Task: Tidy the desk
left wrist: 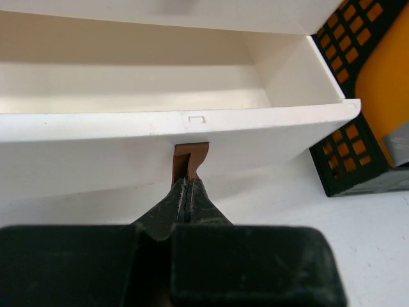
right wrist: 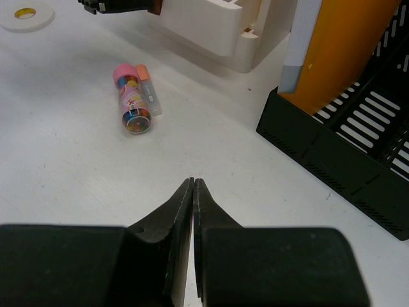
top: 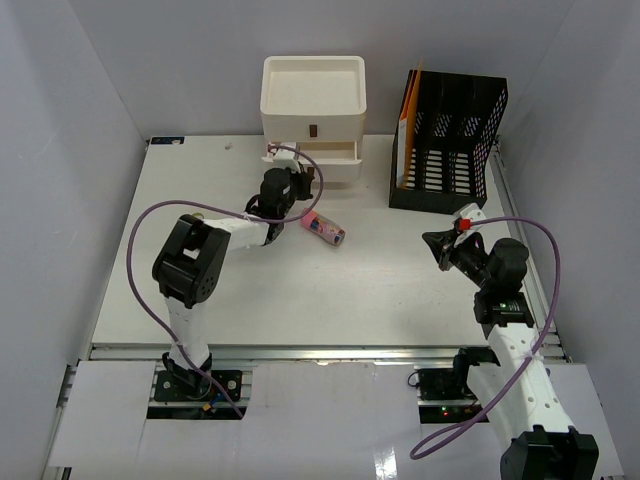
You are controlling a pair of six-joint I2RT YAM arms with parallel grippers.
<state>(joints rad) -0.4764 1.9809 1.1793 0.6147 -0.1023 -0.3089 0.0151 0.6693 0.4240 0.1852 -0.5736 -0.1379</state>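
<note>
Left gripper pinches drawer tab (brown); right gripper closed, empty, above desk.

Arms: white links, black joints.
Left gripper: black, tapered.
Right gripper: black, tapered.
Cables: purple, looped.

Cream drawer unit, black file rack, pink tube.
One drawer open, brown handle; orange folder in rack.
</note>
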